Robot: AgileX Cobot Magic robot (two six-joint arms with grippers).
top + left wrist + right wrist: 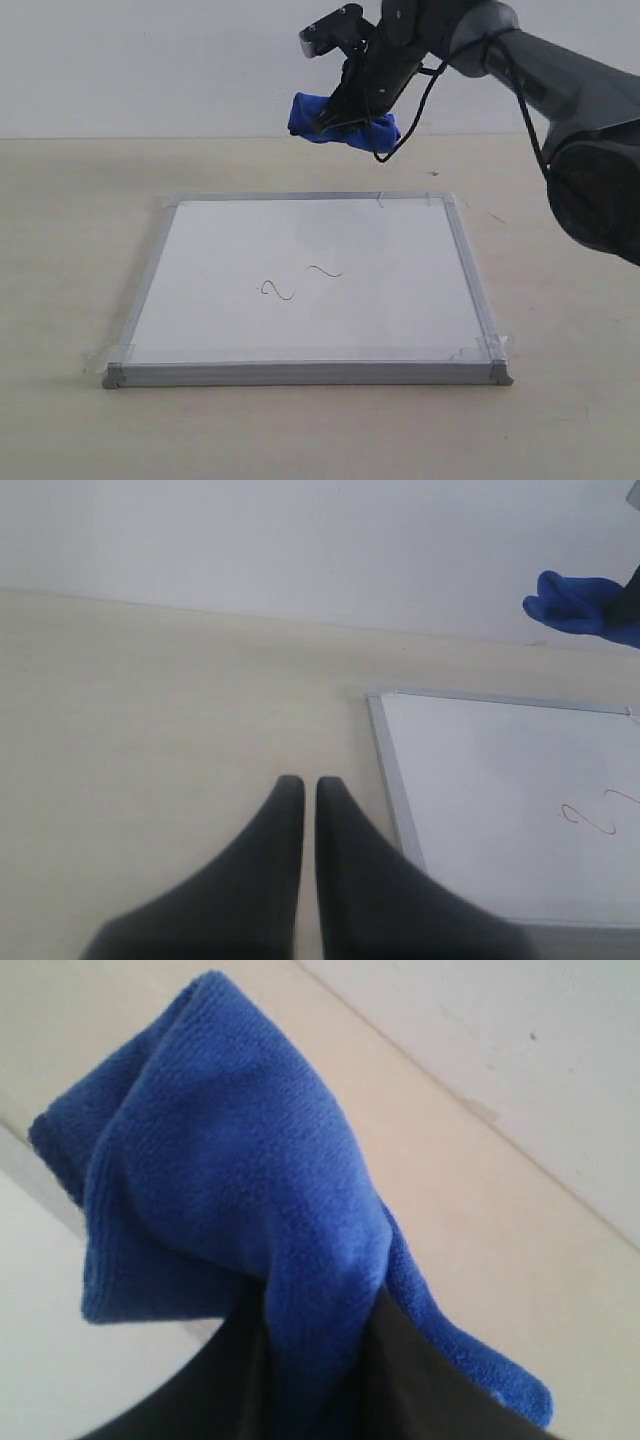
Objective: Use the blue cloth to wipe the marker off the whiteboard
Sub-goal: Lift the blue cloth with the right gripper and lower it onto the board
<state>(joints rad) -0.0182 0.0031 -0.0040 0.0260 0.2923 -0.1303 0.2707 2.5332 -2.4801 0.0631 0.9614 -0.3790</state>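
Observation:
The whiteboard (300, 340) lies flat on the table, silver-framed, with two thin marker squiggles (278, 290) near its middle. High above its far edge my right gripper (342, 118) is shut on the blue cloth (305, 112), which hangs bunched from the fingers. The right wrist view is filled by the blue cloth (220, 1190) pinched between the dark fingers (420, 1380). My left gripper (302, 785) hovers shut and holding nothing over bare table, beside the whiteboard's corner (385, 702); the blue cloth (580, 605) and the marker squiggles show at that view's edge.
The beige table (70, 200) surrounds the board, with a plain white wall (150, 60) behind. Clear tape (498, 345) holds the board's corners. The right arm (570, 90) reaches in from the upper right.

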